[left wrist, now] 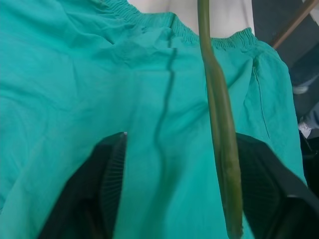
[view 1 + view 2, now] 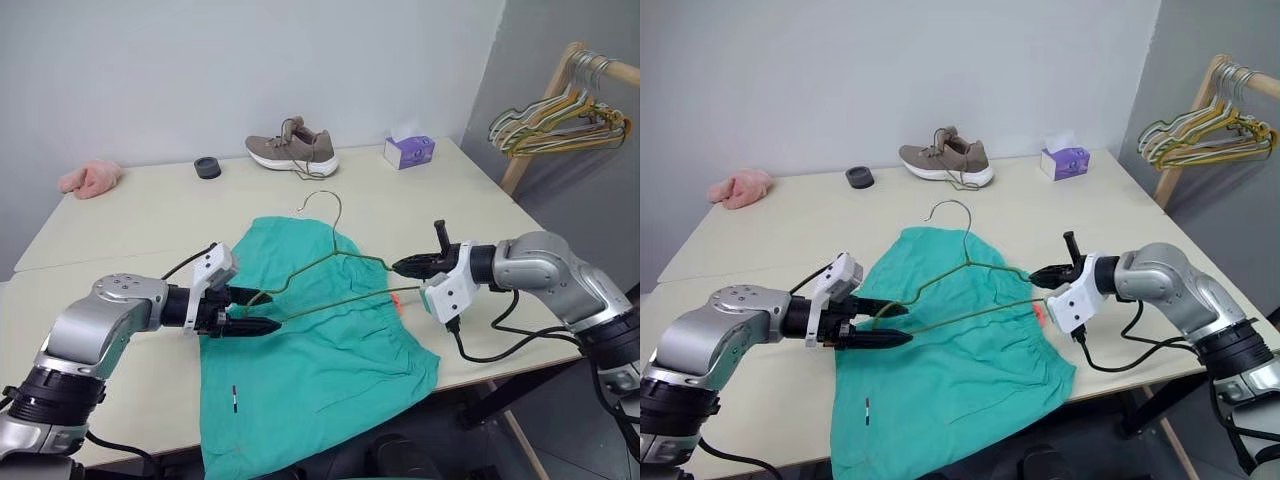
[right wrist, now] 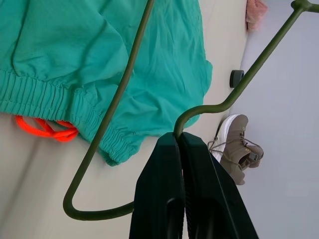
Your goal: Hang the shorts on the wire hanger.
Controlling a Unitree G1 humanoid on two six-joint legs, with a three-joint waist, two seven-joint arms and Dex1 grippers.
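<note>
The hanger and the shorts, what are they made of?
The hanger looks like thin bent metal wire with a dull olive coating: it keeps its narrow triangle and hook shape. The shorts look like soft, matte woven cloth, maybe cotton: they wrinkle, lie flat, and the waistband is gathered like elastic.

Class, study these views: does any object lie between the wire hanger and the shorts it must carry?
Nothing visible does. The wire hanger is held just above the shorts, gripped at one shoulder by the right hand, with its other end between the left hand's open fingers.
</note>
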